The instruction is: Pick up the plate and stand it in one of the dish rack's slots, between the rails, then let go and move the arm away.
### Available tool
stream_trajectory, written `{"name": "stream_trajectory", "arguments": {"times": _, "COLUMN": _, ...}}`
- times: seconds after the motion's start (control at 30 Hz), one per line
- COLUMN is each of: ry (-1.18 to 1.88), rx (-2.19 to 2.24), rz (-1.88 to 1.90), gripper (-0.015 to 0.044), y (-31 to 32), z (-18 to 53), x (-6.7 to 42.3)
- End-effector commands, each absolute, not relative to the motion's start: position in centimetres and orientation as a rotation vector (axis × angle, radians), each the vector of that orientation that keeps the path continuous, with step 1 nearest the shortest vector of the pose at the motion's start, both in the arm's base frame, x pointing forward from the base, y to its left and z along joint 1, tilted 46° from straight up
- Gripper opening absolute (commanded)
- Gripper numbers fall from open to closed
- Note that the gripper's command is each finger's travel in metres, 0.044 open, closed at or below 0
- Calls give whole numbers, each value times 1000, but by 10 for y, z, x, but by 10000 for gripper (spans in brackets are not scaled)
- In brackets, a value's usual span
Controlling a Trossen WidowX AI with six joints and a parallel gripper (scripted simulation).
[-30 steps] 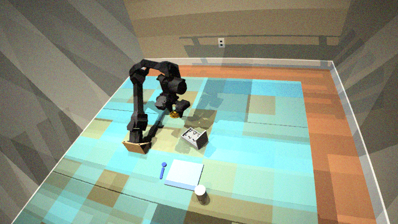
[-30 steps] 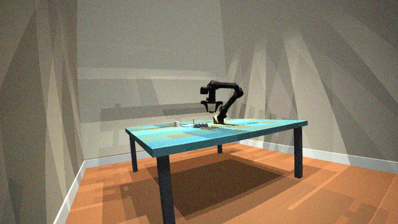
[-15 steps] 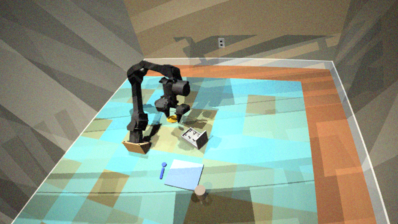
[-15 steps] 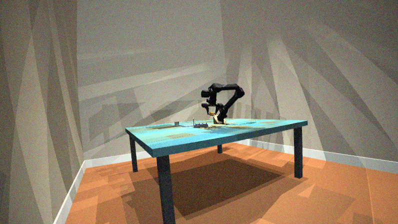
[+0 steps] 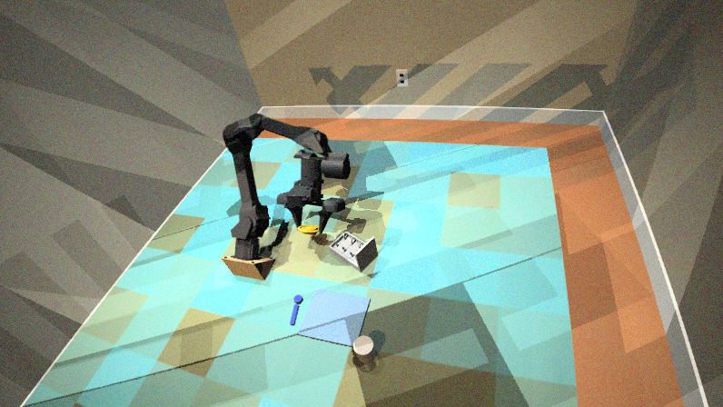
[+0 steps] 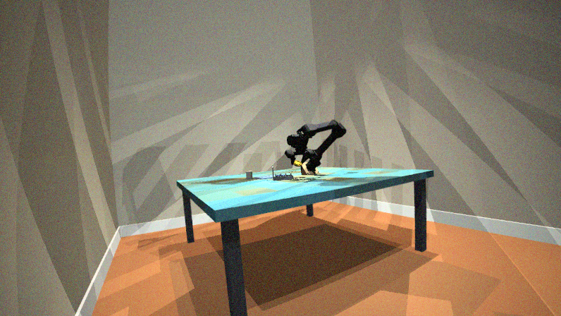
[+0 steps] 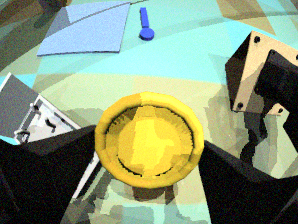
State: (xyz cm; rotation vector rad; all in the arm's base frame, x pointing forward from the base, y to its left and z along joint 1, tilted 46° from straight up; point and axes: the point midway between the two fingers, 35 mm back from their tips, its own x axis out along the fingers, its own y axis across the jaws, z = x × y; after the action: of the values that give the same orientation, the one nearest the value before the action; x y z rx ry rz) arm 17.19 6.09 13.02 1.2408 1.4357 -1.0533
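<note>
The yellow round plate [image 5: 307, 229] [image 6: 297, 162] [image 7: 150, 145] is held above the table, its open face towards the wrist camera. My gripper [image 5: 310, 229] [image 6: 298, 162] [image 7: 149, 139] is shut on the plate, one black finger at each side of its rim. The plate lies across the fingers, not upright in a slot. The dish rack [image 5: 369, 253] [image 6: 283, 177] [image 7: 17, 105] stands on the table, to the right of the gripper in the top view and at the left in the wrist view. It is pale, with small dark rails inside and a tall grey panel at one end. Part of it is hidden by a finger in the wrist view.
A pale blue flat board [image 5: 336, 315] [image 7: 87, 30] lies on the table, with a blue spoon-shaped thing [image 5: 294, 314] [image 7: 147, 34] beside it. A pale cup [image 5: 362, 345] [image 6: 249, 175] stands by the board's corner. The arm's tan base block [image 5: 245, 267] is left of the rack.
</note>
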Motion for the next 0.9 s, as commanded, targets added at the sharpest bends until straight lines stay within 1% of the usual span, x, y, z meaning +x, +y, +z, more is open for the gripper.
{"name": "stream_trajectory", "arguments": {"times": 0.0, "ry": 1376, "rx": 1161, "rz": -1037, "gripper": 0, "y": 59, "z": 121, "x": 171}}
{"name": "stream_trajectory", "arguments": {"times": 0.87, "ry": 941, "rx": 820, "rz": -770, "gripper": 0, "y": 63, "z": 106, "x": 188}}
